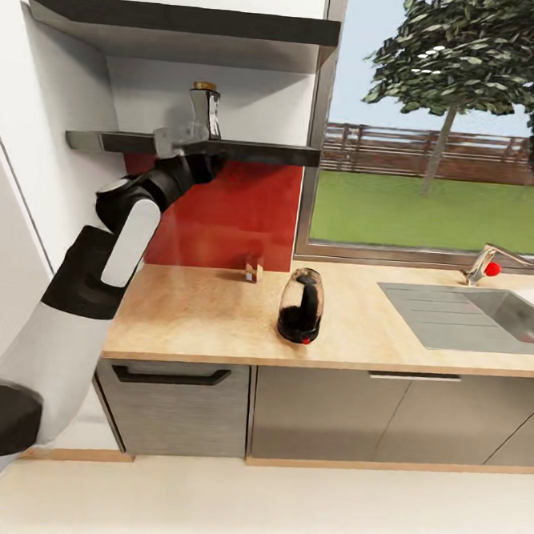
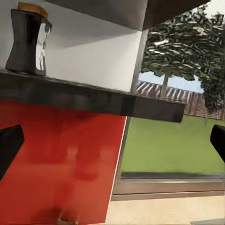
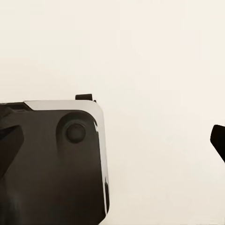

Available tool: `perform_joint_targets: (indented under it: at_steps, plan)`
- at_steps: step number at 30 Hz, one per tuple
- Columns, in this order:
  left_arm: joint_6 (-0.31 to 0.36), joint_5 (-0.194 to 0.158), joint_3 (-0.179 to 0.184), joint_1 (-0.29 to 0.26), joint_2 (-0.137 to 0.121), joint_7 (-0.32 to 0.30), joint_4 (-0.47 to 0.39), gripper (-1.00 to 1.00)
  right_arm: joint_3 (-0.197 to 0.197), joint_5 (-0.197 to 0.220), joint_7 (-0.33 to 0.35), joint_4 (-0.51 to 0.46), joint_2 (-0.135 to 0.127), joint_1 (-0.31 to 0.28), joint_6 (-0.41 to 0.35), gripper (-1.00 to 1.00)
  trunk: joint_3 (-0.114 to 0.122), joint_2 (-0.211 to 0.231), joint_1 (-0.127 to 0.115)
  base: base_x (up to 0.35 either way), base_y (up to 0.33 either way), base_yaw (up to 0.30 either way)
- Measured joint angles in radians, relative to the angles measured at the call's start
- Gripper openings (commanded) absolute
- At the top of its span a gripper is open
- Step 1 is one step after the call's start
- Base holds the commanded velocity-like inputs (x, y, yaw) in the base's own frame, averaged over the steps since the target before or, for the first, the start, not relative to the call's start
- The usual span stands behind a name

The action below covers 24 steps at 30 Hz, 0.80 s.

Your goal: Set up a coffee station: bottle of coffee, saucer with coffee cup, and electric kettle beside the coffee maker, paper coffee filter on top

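The bottle of coffee (image 1: 205, 110), dark with a yellow lid, stands upright on the dark kitchen shelf (image 1: 252, 151). In the left wrist view the bottle of coffee (image 2: 28, 42) sits above the shelf edge (image 2: 93, 101). My left gripper (image 1: 183, 142) is raised to the shelf's front edge, just below the bottle; it is open (image 2: 112, 143) and holds nothing. The electric kettle (image 1: 302, 306) stands on the kitchen countertop (image 1: 199, 310) near its front edge. My right gripper (image 3: 112, 140) is open over pale floor. The coffee maker, filter, saucer and cup are out of view.
A small brown block (image 1: 253, 267) stands by the red backsplash (image 1: 239, 217). The steel sink (image 1: 472, 315) and faucet (image 1: 486, 264) lie to the right under the window. A second shelf (image 1: 182, 19) hangs above. The robot's dark base (image 3: 51, 164) lies beside my right gripper.
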<state>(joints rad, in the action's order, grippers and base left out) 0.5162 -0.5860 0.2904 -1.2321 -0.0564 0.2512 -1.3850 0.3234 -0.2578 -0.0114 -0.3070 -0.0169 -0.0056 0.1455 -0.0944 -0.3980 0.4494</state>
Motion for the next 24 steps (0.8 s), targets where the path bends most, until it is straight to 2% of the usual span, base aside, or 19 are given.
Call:
perform_joint_targets:
  at_steps: [1,3,4,9,10,12,13,15,16,19,20,23,24]
  plan:
    - [0.003,0.000,0.000,-0.025,0.005,0.002,0.020,1.00,0.000,0.000,0.000,0.000,0.000,0.000,0.000,1.00,0.000,0.000,0.000,0.000,0.000,0.000]
    - [0.010,0.000,0.001,-0.116,0.024,0.006,0.109,1.00,0.001,-0.001,-0.001,0.000,0.000,0.000,0.000,1.00,0.000,0.000,0.000,0.000,0.000,0.000]
    - [0.011,0.000,0.001,-0.139,0.028,0.008,0.134,1.00,0.001,-0.001,-0.001,0.000,0.000,0.000,0.000,1.00,0.000,0.000,0.000,0.000,0.000,0.000]
    - [0.014,0.003,0.006,-0.337,0.062,0.025,0.373,1.00,0.003,-0.003,-0.003,0.001,-0.006,0.000,0.000,1.00,0.000,0.000,0.000,0.000,0.000,0.000]
    - [0.014,0.003,0.007,-0.361,0.065,0.027,0.400,1.00,0.002,-0.003,-0.003,0.001,-0.007,0.000,0.000,1.00,0.000,0.000,0.000,0.000,0.000,0.000]
    - [0.014,0.012,0.009,-0.442,0.075,0.031,0.502,1.00,0.003,-0.003,-0.003,0.005,-0.011,0.000,0.000,1.00,0.000,0.000,0.000,0.000,0.000,0.000]
    - [0.014,0.017,0.009,-0.463,0.077,0.032,0.529,1.00,0.003,-0.003,-0.003,0.007,-0.012,0.000,0.000,1.00,0.000,0.000,0.000,0.000,0.000,0.000]
    - [0.011,0.052,0.009,-0.532,0.083,0.033,0.628,1.00,0.003,-0.004,-0.003,0.018,-0.016,0.000,0.001,1.00,0.000,0.000,0.000,0.000,0.000,0.000]
    - [0.010,0.064,0.009,-0.549,0.083,0.033,0.650,1.00,0.003,-0.004,-0.004,0.021,-0.018,0.000,0.000,1.00,0.000,0.000,0.000,0.000,0.000,0.000]
    - [0.001,0.164,0.007,-0.633,0.092,0.034,0.781,1.00,0.003,-0.003,-0.003,0.031,-0.039,0.000,0.000,1.00,0.000,0.000,0.000,0.000,0.000,0.000]
    - [0.000,0.179,0.006,-0.641,0.094,0.034,0.799,1.00,0.003,-0.003,-0.003,0.032,-0.042,0.000,0.000,1.00,0.000,0.000,0.000,0.000,0.000,0.000]
    - [-0.012,0.270,0.004,-0.668,0.110,0.036,0.859,1.00,0.002,-0.003,0.000,0.035,-0.049,0.000,-0.001,1.00,0.000,0.000,0.000,0.000,0.000,0.000]
    - [-0.016,0.283,0.004,-0.670,0.113,0.036,0.864,1.00,0.002,-0.003,0.000,0.035,-0.049,0.000,-0.001,1.00,0.000,0.000,0.000,0.000,0.000,0.000]
